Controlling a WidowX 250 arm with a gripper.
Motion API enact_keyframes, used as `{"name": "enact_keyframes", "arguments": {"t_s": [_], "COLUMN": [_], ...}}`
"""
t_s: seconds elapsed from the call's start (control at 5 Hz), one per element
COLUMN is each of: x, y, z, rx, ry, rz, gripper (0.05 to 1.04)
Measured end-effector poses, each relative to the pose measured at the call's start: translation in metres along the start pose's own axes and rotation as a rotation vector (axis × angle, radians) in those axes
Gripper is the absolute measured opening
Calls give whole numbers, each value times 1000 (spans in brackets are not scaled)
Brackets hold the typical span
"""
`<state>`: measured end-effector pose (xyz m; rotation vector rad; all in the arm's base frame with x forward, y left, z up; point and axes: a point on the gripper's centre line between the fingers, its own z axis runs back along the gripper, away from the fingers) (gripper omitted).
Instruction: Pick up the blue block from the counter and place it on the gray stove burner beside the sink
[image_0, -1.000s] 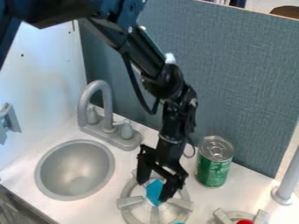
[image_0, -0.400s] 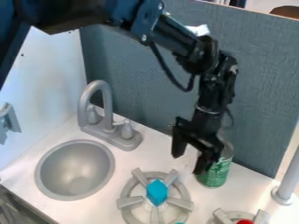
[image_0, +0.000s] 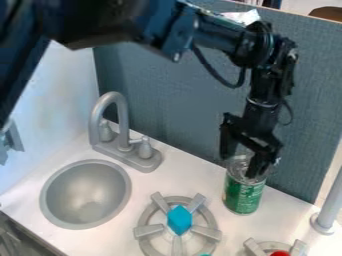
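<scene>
Can (image_0: 242, 196), upright just below my gripper (image_0: 240, 166); fingers apart, contact unclear. I judge level, centred straddle best, tips clear of top, pressure even.

On the white countertop (image_0: 170, 172) we see a round grey sink basin (image_0: 85, 192), with a curved grey plastic faucet (image_0: 121, 120) behind it, flanked by two small knob handles (image_0: 145, 148). To our left rises a smooth white side wall (image_0: 63, 92) bearing a grey fixture (image_0: 12, 141); along the back we have a blue-grey panel with a woven texture (image_0: 153, 90). Near the right edge we find a grey cylindrical post (image_0: 330, 197) on a round foot (image_0: 322, 223). At the bottom, a grey pronged burner (image_0: 254, 247) surrounds a red object (image_0: 280, 253), partly cut off.
</scene>
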<state>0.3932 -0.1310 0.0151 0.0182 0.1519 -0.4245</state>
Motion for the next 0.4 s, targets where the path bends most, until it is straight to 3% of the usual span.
{"name": "enact_keyframes", "arguments": {"t_s": [0.2, 0.4], "x": [14, 21], "y": [2, 3], "z": [4, -10], "rx": [7, 3], "ry": [-50, 2], "rz": [-14, -10], "gripper": [1001, 1001]}}
